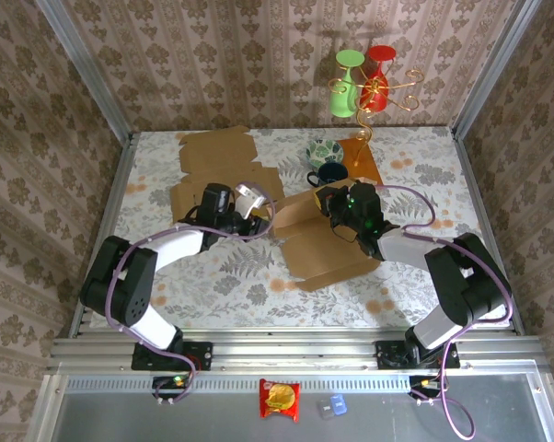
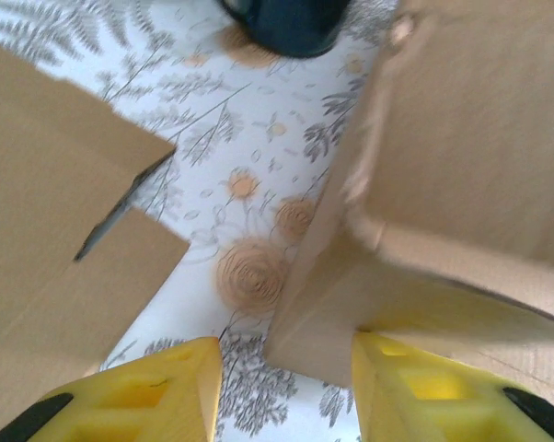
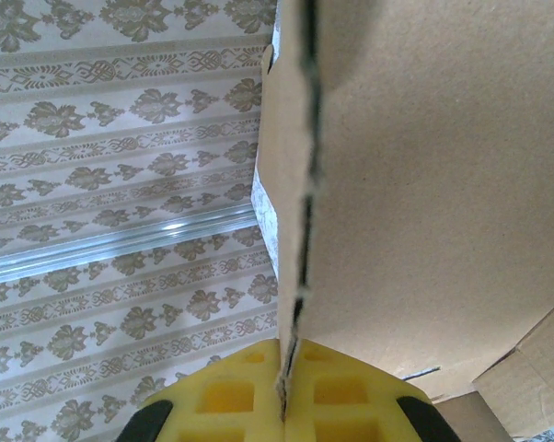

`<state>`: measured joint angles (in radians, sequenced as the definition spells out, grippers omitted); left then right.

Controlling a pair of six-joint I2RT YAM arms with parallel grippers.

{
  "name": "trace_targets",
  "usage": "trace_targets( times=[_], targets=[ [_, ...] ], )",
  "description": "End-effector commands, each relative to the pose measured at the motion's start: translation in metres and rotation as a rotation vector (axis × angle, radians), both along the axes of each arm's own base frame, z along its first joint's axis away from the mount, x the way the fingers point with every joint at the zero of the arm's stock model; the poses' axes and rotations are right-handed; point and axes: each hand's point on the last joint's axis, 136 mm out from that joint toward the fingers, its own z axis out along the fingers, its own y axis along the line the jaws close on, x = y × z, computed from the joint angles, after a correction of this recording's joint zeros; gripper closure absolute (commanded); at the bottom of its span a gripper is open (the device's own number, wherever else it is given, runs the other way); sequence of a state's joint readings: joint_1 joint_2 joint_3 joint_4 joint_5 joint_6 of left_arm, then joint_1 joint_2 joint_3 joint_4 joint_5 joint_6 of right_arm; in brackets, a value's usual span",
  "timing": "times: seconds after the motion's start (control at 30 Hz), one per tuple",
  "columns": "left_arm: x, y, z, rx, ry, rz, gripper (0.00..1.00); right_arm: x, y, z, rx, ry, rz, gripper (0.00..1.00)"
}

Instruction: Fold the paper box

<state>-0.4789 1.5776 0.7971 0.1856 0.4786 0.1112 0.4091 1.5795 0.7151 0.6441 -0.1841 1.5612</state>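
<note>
Right pincer (image 3: 286, 368) is clamping together on a raised flap of the paper box (image 3: 424, 184), with the flap edge rising straight out from between the pads. The rest of the box is lying mostly flat on the desk (image 1: 213, 276), spreading from this pincer toward the arm bases.

Left pincer (image 2: 284, 368) is sitting apart and gripping nothing. A box corner is lying in the gap, hard by its right finger (image 2: 424, 387) (touching or not, can't tell).

Risks I'm seeing:
- The right grip is biting only a thin strip of flap edge. Pulling at an angle is likely going to slip it out or tear the cardboard.
- The left side isn't pinning anything, so the whole box is likely going to slide or lift off the desk instead of creasing.
- A loose cardboard sheet (image 2: 47, 230) is lying just left of the left pincer. Closing off-target is risking a grab of the wrong piece.
- A dark mug (image 1: 330, 173) is standing just beyond the right pincer. A flap swinging up and away is risking a knock.

Writing: nothing is showing on the box or the sheet, just plain brown faces. A snack packet (image 1: 280, 398) near the arm bases is carrying print, too small to read.
</note>
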Motion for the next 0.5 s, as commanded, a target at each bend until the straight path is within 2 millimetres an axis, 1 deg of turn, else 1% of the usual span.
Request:
trace_targets(
  times=[0.0, 0.07, 0.2, 0.33, 0.4, 0.47],
  targets=[
    [-0.002, -0.016, 0.009, 0.034, -0.078, -0.098, 0.59, -0.010, -0.001, -0.036, -0.068, 0.099, 0.034, 1.00],
    [-0.006, -0.022, 0.009, 0.049, -0.089, -0.139, 0.60, -0.010, -0.001, -0.036, -0.072, 0.100, 0.037, 1.00],
    [-0.011, -0.030, 0.008, 0.065, -0.100, -0.185, 0.67, -0.008, 0.001, -0.033, -0.077, 0.097, 0.047, 1.00],
    [-0.017, -0.037, 0.009, 0.071, -0.115, -0.213, 0.67, -0.006, 0.004, -0.032, -0.075, 0.093, 0.052, 1.00],
    [-0.022, -0.040, 0.007, 0.085, -0.112, -0.224, 0.67, -0.005, 0.003, -0.032, -0.075, 0.091, 0.049, 1.00],
    [-0.022, -0.041, 0.003, 0.084, -0.098, -0.207, 0.67, -0.005, 0.003, -0.032, -0.075, 0.090, 0.048, 1.00]
  ],
)
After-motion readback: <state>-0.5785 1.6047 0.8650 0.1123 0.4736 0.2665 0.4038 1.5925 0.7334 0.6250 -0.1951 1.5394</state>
